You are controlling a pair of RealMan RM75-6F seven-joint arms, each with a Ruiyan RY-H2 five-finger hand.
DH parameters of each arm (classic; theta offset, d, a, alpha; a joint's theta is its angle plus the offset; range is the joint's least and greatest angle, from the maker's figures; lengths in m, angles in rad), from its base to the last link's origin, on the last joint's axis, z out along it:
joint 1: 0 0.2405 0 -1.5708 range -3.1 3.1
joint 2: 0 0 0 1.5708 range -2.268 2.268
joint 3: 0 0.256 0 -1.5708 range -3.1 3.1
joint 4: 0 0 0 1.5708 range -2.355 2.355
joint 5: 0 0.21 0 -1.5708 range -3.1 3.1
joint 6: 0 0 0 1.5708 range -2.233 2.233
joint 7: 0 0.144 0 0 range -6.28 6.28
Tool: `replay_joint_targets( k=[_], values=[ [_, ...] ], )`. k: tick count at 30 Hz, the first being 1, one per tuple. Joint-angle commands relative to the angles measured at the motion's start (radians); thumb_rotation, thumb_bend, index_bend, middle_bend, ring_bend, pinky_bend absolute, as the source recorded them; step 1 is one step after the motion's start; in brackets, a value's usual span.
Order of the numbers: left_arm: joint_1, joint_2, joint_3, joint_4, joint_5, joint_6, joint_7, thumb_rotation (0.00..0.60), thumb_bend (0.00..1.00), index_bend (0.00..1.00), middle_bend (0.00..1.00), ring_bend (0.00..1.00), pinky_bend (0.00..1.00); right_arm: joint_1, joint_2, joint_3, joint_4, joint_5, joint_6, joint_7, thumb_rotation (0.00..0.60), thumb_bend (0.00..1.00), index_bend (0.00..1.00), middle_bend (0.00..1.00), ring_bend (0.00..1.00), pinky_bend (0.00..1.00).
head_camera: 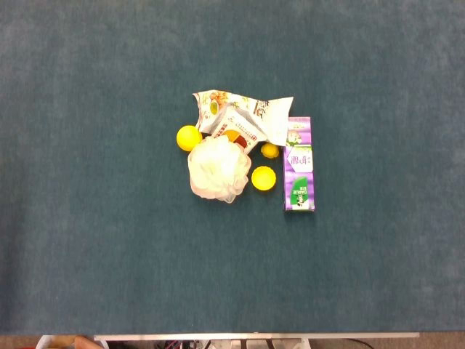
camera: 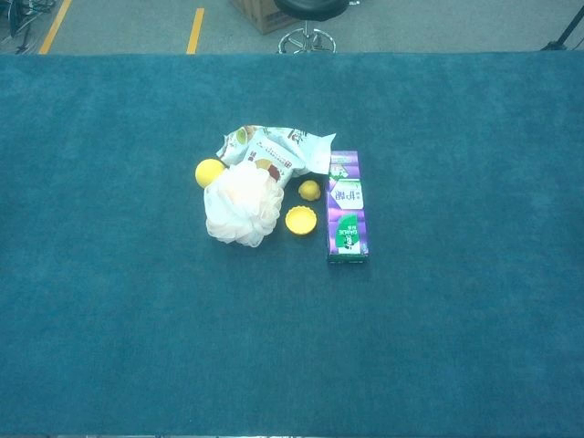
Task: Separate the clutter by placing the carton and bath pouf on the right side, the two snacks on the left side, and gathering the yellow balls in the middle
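Though neither hand shows: one carton (head_camera: 298, 164), one bath pouf (head_camera: 216, 168), two snacks (head_camera: 243, 118), three yellow balls (head_camera: 189, 137) clustered mid-table.

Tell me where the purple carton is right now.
In the head view, the purple carton lies flat at the right edge of the central pile, beside two yellow balls, touching a snack bag.

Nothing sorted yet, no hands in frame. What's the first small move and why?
Probably bring the right hand in to the purple carton. It lies flat on the pile's right edge, nothing on it, so it can go right without disturbing the rest. The bath pouf overlaps the snack packets, and the yellow balls sit tight against it.
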Motion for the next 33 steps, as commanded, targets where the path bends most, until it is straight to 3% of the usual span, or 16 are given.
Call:
replay_joint_targets(
  k=[1, 23, 33],
  values=[
    [0.001, 0.001, 0.001, 0.001, -0.001, 0.001, -0.001, 0.600, 0.45, 0.32, 0.19, 0.09, 0.20, -0.001, -0.002, 0.001, 0.003, 0.000, -0.002, 0.002, 0.600, 0.00, 0.32, 0.21, 0.08, 0.20],
    [0.010, 0.002, 0.001, 0.000, -0.005, 0.008, -0.002, 0.600, 0.45, 0.32, 0.19, 0.09, 0.20, 0.018, -0.011, 0.009, 0.021, -0.010, -0.046, 0.025, 0.600, 0.00, 0.32, 0.21, 0.08, 0.20],
    [0.010, -0.001, 0.004, 0.004, -0.005, 0.004, -0.006, 0.600, 0.45, 0.32, 0.19, 0.09, 0.20, 0.114, -0.050, 0.003, 0.069, -0.101, -0.165, 0.084, 0.600, 0.00, 0.32, 0.22, 0.08, 0.21]
  ],
)
